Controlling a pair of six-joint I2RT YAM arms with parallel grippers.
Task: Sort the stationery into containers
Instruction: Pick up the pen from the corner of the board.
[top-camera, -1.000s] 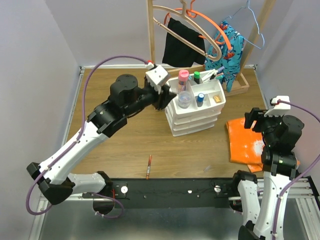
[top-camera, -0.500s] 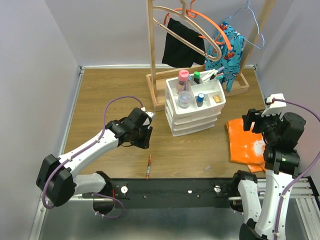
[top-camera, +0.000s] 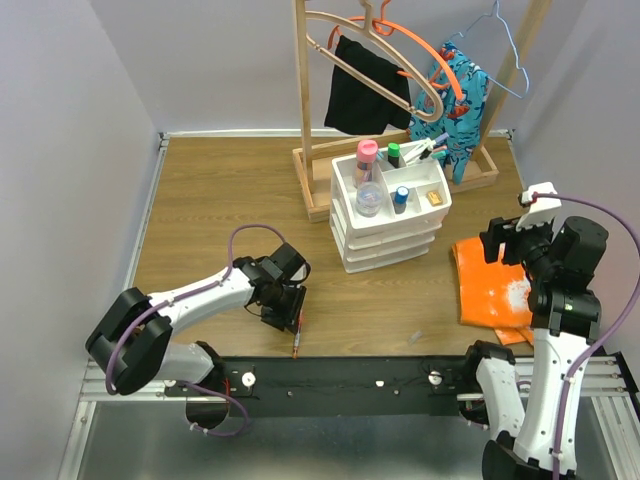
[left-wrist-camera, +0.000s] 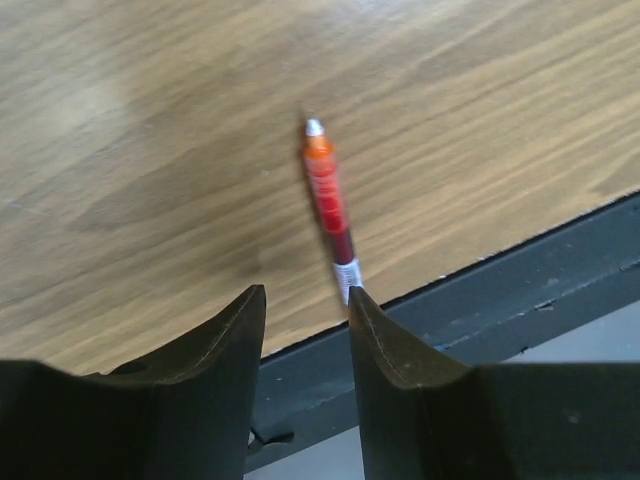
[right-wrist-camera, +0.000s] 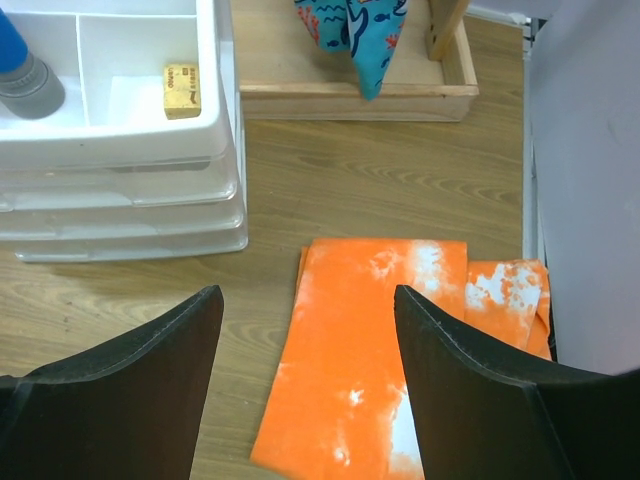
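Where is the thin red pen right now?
In the top view, the thin red pen lies on the wooden table near its front edge, left of centre, just beside the left hand.

The brown wooden tabletop (left-wrist-camera: 150, 150) showed a fine streaked grain under a smooth, low-sheen finish. The slim red plastic pen (left-wrist-camera: 328, 200) looked glossy, with an orange collar and a small silvery, metal-looking tip. The left gripper (left-wrist-camera: 306, 300) had fingers (left-wrist-camera: 215, 380) of matt black plastic. The white stacked-drawer plastic organiser (right-wrist-camera: 120, 190) was smooth and slightly shiny. The flat orange cloth (right-wrist-camera: 360, 340) looked soft and matt, blotched with white. The pale wooden hanger rack (top-camera: 300, 100) was smooth, unpainted timber.
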